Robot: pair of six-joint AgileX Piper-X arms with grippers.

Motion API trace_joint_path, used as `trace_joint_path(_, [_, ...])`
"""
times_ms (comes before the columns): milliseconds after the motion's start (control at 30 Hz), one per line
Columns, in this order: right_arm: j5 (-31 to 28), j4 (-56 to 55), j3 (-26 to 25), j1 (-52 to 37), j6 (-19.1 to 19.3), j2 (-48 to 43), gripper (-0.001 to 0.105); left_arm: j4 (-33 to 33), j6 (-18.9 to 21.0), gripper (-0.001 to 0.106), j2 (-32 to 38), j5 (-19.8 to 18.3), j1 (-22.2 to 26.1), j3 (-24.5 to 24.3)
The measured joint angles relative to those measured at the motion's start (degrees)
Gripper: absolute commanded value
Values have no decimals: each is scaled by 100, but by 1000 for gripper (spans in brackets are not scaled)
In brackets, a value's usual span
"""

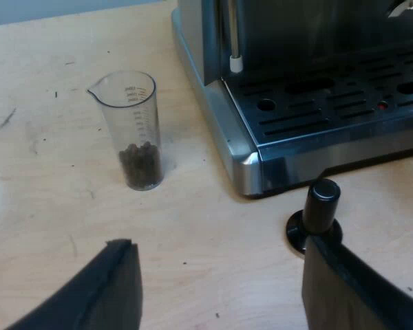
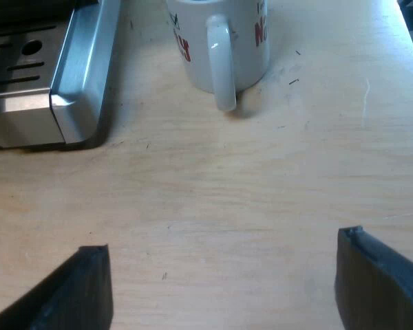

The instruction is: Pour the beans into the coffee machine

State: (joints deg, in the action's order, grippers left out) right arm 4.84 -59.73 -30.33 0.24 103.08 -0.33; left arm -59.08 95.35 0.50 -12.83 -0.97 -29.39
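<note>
Left gripper (image 1: pixel 217 242): jaws are held wide apart, nothing between them, low over the worktop (image 1: pixel 48 227).
Right gripper (image 2: pixel 224 240): jaws are likewise spread wide and empty.
Measuring glass (image 1: pixel 139 130): stood upright on the worktop, untouched, near the espresso machine (image 1: pixel 316 103).
Beans (image 1: pixel 140 166): piled in the glass's bottom.
Tamper (image 1: pixel 321 199): black-knobbed, set upright before the machine's drip tray.
Mug (image 2: pixel 224 34): white, red-lettered, placed near the machine's corner, handle turned toward the right gripper.

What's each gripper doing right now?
Left gripper: jaws open, holding nothing.
Right gripper: jaws open, holding nothing.
</note>
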Motion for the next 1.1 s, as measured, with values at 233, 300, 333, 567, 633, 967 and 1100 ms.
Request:
trace_joint_path(233, [0, 11, 0, 0, 0, 0, 68, 0, 0, 54, 0, -425, 0, 0])
trace_joint_path(300, [0, 39, 0, 0, 0, 0, 68, 0, 18, 54, 0, -445, 0, 0])
trace_joint_path(333, [2, 37, -17, 0, 0, 0, 68, 0, 43, 54, 0, -441, 0, 0])
trace_joint_path(567, [193, 37, -507, 0, 174, 30, 68, 26, 198, 62, 0, -441, 0, -151])
trace_joint_path(633, [375, 37, -757, 0, 253, 198, 68, 91, 198, 74, -47, -379, 0, -247])
trace_joint_path(967, [1330, 81, -1562, 0, 384, 1273, 68, 691, 198, 74, -656, -379, 0, -257])
trace_joint_path(1100, [1538, 396, -1629, 122, 409, 1516, 68, 876, 205, 74, -866, -367, 0, -257])
